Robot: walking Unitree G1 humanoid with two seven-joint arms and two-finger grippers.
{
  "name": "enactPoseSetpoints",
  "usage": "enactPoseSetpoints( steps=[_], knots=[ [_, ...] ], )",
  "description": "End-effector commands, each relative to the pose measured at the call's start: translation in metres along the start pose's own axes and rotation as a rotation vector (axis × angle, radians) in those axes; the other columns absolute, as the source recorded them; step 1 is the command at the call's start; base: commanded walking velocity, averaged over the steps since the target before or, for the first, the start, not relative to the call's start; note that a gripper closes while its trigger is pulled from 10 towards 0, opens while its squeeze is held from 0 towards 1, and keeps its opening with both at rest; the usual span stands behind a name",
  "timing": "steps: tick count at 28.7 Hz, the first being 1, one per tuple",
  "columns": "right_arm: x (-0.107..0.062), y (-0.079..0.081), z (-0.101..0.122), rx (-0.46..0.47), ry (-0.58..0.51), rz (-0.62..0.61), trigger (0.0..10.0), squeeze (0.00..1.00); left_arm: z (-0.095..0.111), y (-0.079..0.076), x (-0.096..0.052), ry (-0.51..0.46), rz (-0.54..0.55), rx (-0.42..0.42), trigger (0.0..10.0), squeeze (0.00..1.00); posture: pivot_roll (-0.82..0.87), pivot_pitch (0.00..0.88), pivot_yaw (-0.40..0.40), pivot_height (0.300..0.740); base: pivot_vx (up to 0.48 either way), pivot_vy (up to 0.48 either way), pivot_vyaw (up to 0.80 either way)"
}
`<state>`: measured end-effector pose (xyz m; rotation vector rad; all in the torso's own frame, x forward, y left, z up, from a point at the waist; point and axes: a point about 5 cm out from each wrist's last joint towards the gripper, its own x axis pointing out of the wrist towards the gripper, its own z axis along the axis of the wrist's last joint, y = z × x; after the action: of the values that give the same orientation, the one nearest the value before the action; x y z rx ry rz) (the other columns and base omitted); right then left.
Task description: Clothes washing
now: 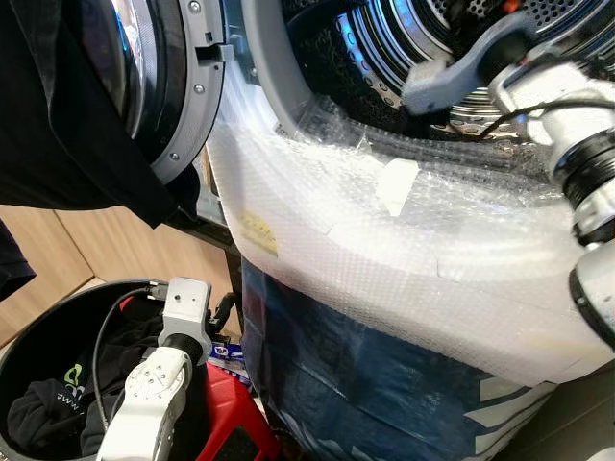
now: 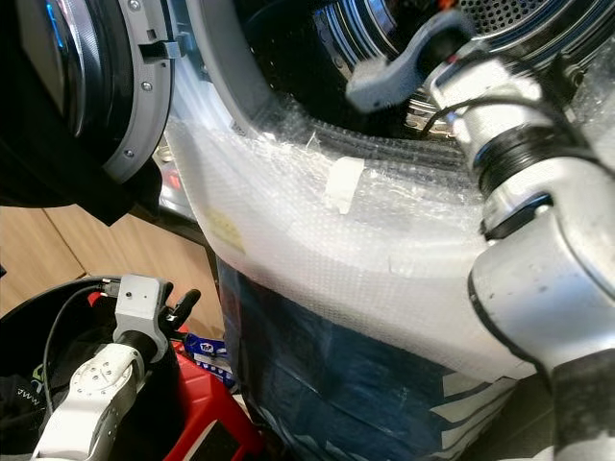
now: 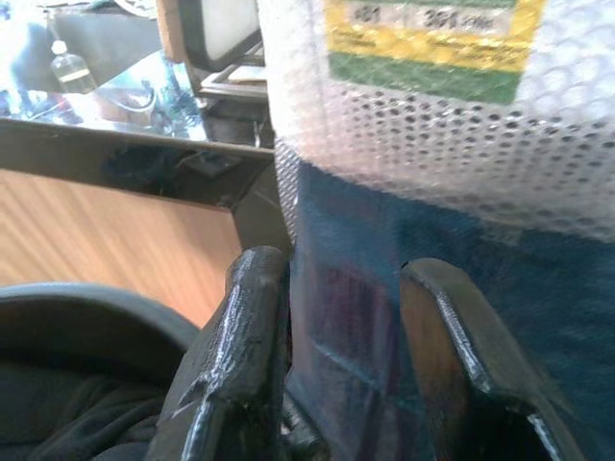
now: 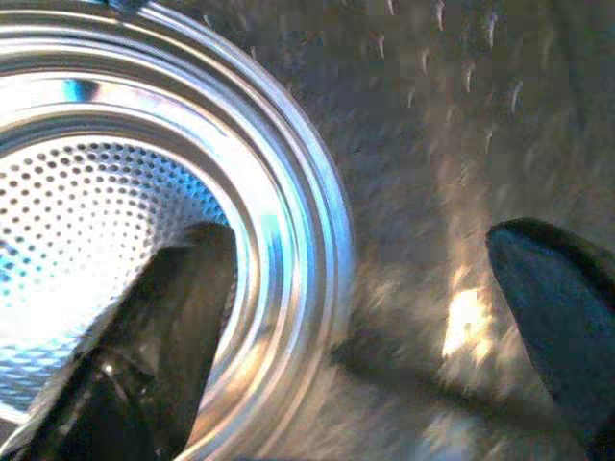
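The washing machine is standing with its front wrapped in bubble wrap over a blue cover, and everything here is placed against it. Its round door is hanging open to the left of the opening, with a dark garment draped over the door's face. The perforated steel drum is showing through the opening at the top of the machine.

The right gripper is reaching into the machine's opening, its silver arm crossing the bubble-wrapped rim from the right. In the right wrist view its jaws are standing wide apart with nothing between them; one finger is lying across the drum's shiny lip and the other is over the drum's dark side wall.

The left gripper is hanging low beside the machine's left lower corner, pointing nearly level towards the blue cover. Its jaws are apart and holding nothing, and the yellow and green label on the machine's front is showing above them through the wrap.

The clothes, dark garments, are lying in a round black basket on the floor to the left of the machine's base, below the open door. The left arm is rising out of the space just above the basket. A red object is sitting between the basket and the machine's foot; what it is cannot be told.
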<state>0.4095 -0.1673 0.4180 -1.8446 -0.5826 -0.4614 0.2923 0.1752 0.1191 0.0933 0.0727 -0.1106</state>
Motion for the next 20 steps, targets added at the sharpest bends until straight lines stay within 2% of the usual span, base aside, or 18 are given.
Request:
enactPoseSetpoints(
  steps=[1,2,4,5,8,9,10,11,12,13,14,15,17,18,20],
  knots=[
    [0.005,-0.016,-0.016,0.249,0.114,-0.036,10.0,0.0,0.002,0.002,0.0,-0.009,0.002,-0.004,10.0,0.0,0.15,0.037,0.022,0.74,0.0,0.0,0.0],
    [0.006,-0.02,-0.016,0.416,0.141,-0.043,10.0,0.0,0.002,0.002,0.0,-0.009,0.002,-0.004,10.0,0.0,0.15,0.038,0.019,0.74,0.0,0.0,0.0],
    [0.008,-0.021,-0.012,0.643,0.163,-0.017,10.0,0.0,0.001,0.003,-0.001,-0.006,0.003,-0.005,10.0,0.0,0.14,0.041,0.021,0.74,0.0,0.0,0.0],
    [0.009,-0.017,-0.008,0.858,0.193,0.026,10.0,0.0,0.0,0.002,-0.001,-0.004,0.002,-0.005,10.0,0.0,0.14,0.044,0.022,0.74,0.0,0.0,0.0],
    [0.009,-0.011,0.001,1.256,0.225,0.088,10.0,0.0,-0.002,-0.001,-0.001,0.001,-0.005,-0.008,10.0,0.0,0.14,0.045,0.022,0.74,0.0,0.0,0.0],
    [0.009,-0.011,0.004,1.345,0.219,0.102,10.0,0.0,-0.002,-0.002,-0.002,0.0,-0.007,-0.009,10.0,0.0,0.14,0.045,0.022,0.74,0.0,0.0,0.0],
    [0.009,-0.011,0.004,1.345,0.219,0.102,10.0,0.0,-0.002,-0.002,-0.002,0.0,-0.007,-0.009,10.0,0.0,0.14,0.045,0.022,0.74,0.0,0.0,0.0],
    [0.01,-0.011,0.007,1.42,0.213,0.114,10.0,0.0,-0.001,-0.002,-0.002,-0.001,-0.007,-0.01,10.0,0.0,0.14,0.043,0.022,0.74,0.0,0.0,0.0],
    [0.011,-0.013,0.011,1.553,0.185,0.124,10.0,0.0,-0.001,-0.002,-0.002,-0.001,-0.006,-0.011,10.0,0.0,0.14,0.05,0.021,0.74,0.0,0.0,0.0],
    [0.015,-0.026,0.016,1.84,0.094,0.109,10.0,0.0,-0.002,0.0,-0.003,0.003,0.0,-0.01,10.0,0.0,0.14,0.053,0.022,0.74,0.0,0.0,0.0],
    [0.015,-0.026,0.016,1.84,0.094,0.109,10.0,0.0,-0.002,0.0,-0.003,0.003,0.0,-0.01,10.0,0.0,0.14,0.053,0.022,0.74,0.0,0.0,0.0],
    [0.016,-0.033,0.017,2.002,0.015,0.09,10.0,0.0,-0.003,0.001,-0.003,0.004,0.003,-0.01,10.0,0.0,0.14,0.055,0.022,0.74,0.0,0.0,0.0],
    [0.016,-0.036,0.016,2.066,-0.026,0.087,10.0,0.0,-0.003,0.001,-0.004,0.004,0.004,-0.01,10.0,0.0,0.14,0.055,0.022,0.74,0.0,0.0,0.0],
    [0.014,-0.037,0.019,2.117,-0.088,0.095,10.0,0.0,-0.003,0.001,-0.004,0.005,0.003,-0.011,10.0,0.0,0.14,0.057,0.02,0.74,0.0,0.0,0.0],
    [0.011,-0.038,0.023,2.154,-0.143,0.101,10.0,0.0,-0.003,0.0,-0.004,0.006,0.002,-0.012,10.0,0.0,0.13,0.058,0.02,0.74,0.0,0.0,0.0]
  ],
)
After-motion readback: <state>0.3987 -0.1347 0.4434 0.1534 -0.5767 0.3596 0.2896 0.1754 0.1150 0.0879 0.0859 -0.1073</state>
